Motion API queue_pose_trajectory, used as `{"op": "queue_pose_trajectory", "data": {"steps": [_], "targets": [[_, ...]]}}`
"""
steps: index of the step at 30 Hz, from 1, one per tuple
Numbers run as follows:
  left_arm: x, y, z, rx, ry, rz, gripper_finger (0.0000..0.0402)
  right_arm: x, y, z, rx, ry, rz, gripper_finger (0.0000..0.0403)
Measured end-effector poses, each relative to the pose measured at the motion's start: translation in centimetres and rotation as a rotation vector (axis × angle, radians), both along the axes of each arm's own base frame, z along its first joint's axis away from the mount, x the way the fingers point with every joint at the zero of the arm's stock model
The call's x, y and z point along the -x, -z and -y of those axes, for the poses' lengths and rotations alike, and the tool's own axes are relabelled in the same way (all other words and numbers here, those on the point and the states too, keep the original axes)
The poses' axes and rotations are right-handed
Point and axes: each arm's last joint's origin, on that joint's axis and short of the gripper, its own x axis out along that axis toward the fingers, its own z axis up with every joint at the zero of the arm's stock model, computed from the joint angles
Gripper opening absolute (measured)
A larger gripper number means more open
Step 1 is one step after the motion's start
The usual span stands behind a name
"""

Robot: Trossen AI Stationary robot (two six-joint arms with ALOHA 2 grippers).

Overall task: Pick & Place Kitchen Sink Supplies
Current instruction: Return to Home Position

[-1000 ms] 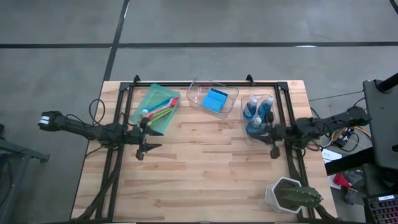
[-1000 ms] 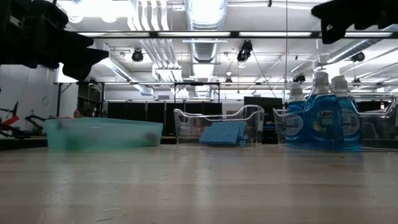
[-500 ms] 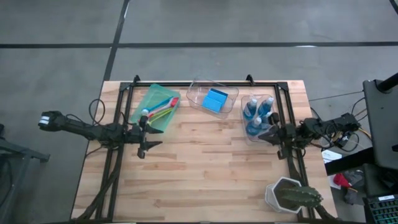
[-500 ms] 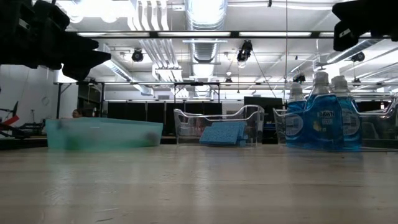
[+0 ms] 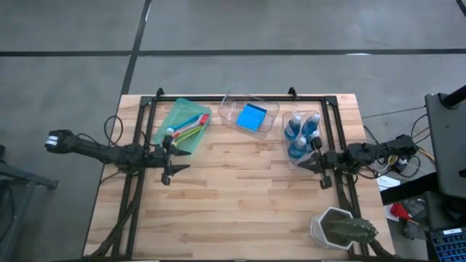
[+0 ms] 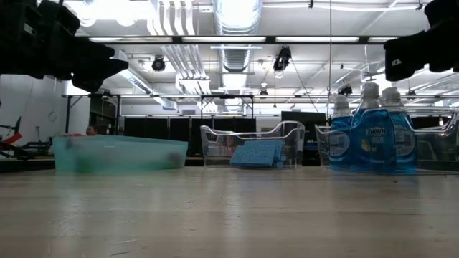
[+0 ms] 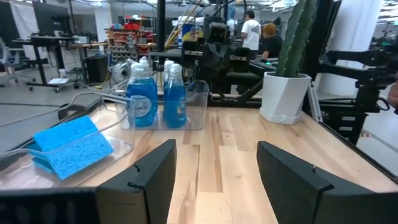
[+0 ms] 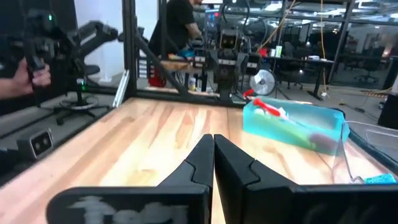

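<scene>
- Over the right side of the table, my right gripper hangs with its fingers pressed together and nothing between them.
- The bottles stand upright in the right bin, just beside that gripper, toward the far edge. From the low view it sits higher than their caps, not among them.
- The relation I'm watching is that the bottles lie off to the gripper's side, while the arm's long axis runs across the table toward its own right edge. I judge that a straight pull back along that axis would leave the bin alone. A drift toward the far edge, or a drop, could clip the caps.
- On the other side my left gripper hovers empty with its fingers spread, near the front corner of the green bin and well above it.
- The brushes lie in that bin, handles slanting along its length. The sponge rests in the middle bin, between the arms and apart from both.
- Each arm is nearer its own bin, and nothing of the task lies loose on the table. I read the sorting as finished, with only the retreat left.
- The cactus stands at the near right corner, close to the right arm, so I'd mind it when folding in.
</scene>
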Motion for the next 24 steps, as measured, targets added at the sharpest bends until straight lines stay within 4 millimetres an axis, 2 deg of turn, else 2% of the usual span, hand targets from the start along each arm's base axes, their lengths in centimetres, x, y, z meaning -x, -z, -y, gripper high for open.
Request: {"op": "queue_pose_trajectory", "data": {"steps": [5,10,15,21,24], "targets": [[0.00,0.26,-0.07,-0.014,-0.023,-0.027,0.0218,-0.05,0.25,-0.04,-0.013,-0.008,-0.005,0.0008],[0.00,0.38,-0.07,-0.022,-0.023,-0.040,0.0218,0.11,-0.51,-0.03,-0.005,-0.020,0.018,0.0008],[0.00,0.38,-0.06,-0.014,-0.022,-0.039,0.0218,0.10,-0.45,-0.03,0.020,-0.019,0.015,0.0008],[0.00,0.38,-0.06,-0.013,-0.021,-0.039,0.0218,0.08,0.04,-0.03,0.210,-0.020,-0.006,0.0008],[0.00,0.38,-0.06,-0.013,-0.020,-0.040,0.0218,-0.01,0.32,-0.06,0.246,-0.023,-0.030,0.0008]]}}
